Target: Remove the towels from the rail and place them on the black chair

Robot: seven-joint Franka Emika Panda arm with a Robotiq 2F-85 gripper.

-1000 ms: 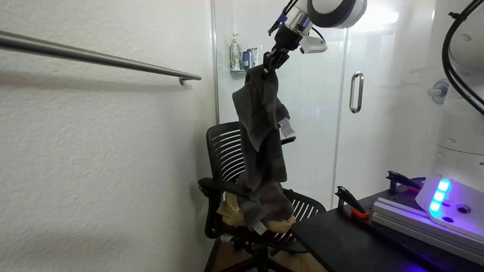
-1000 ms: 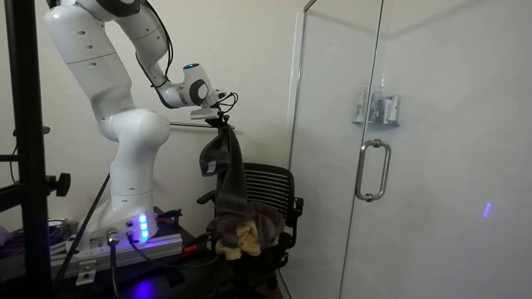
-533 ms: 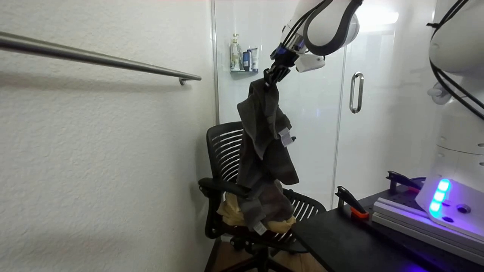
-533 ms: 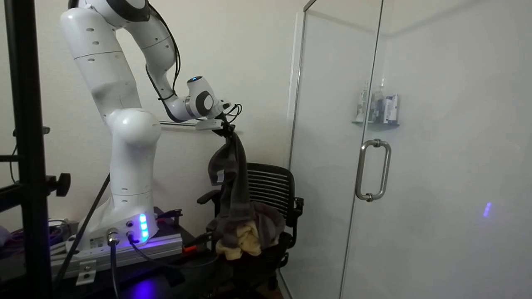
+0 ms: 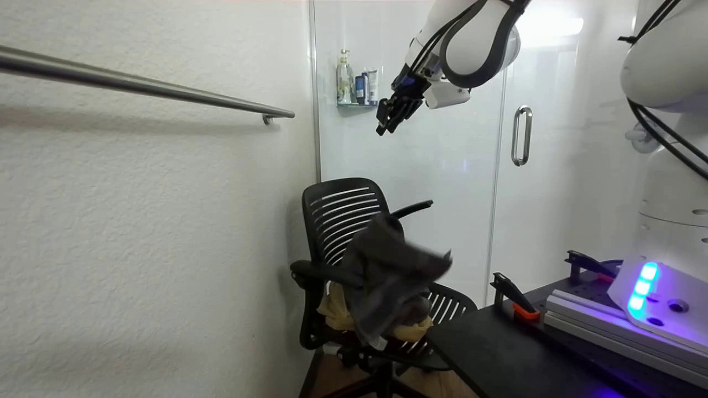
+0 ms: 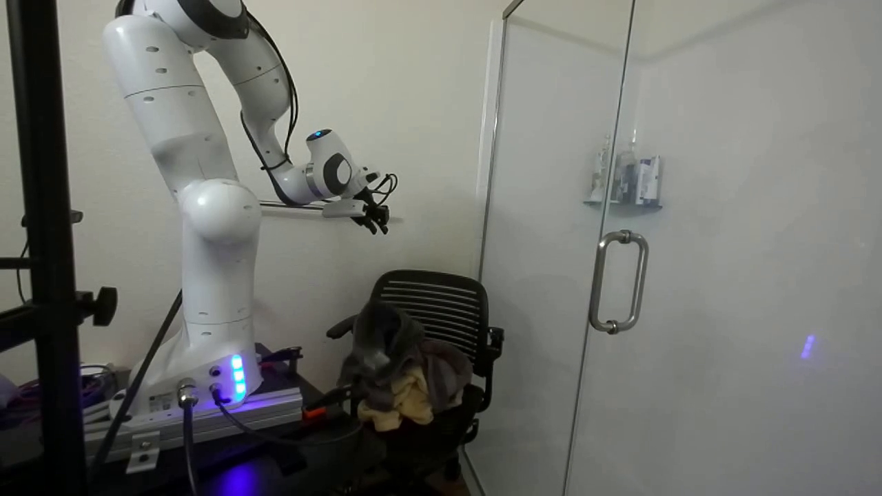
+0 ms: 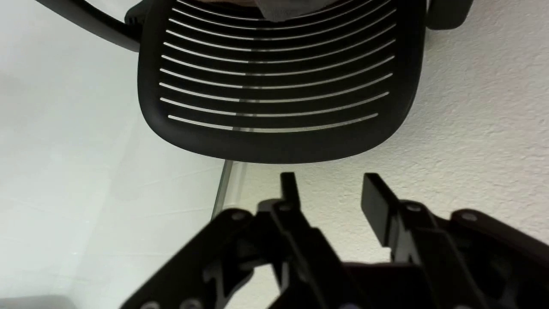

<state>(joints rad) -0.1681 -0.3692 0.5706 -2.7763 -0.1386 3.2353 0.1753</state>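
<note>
While its right-hand corner blurs in an exterior view, a dark gray towel (image 5: pixel 381 249) piles in folds over the seat of a black office chair (image 7: pixel 279 146), on top of a pale yellow towel (image 5: pixel 333 309) and beside a purplish-gray towel (image 6: pixel 451 368); the gray one is still moving. Well above the heap, the black Robotiq gripper (image 7: pixel 330 189) points obliquely downward, its two fingers (image 7: pixel 379 208) spread well apart with nothing in their hold, rough wall (image 7: pixel 484 111) showing between them. A white Panda arm (image 6: pixel 220 227) bears it, standing at a black table (image 5: pixel 487 342), blue lights (image 5: pixel 643 286) glowing on its base (image 6: pixel 207 344). At left in an exterior view, a metal towel rail (image 5: pixel 144 85) runs toward the far glass shower door (image 5: pixel 553 221), which carries a pull handle (image 6: pixel 598 286); a pump bottle (image 5: pixel 344 83) stands on a small shelf (image 5: pixel 357 105).
</note>
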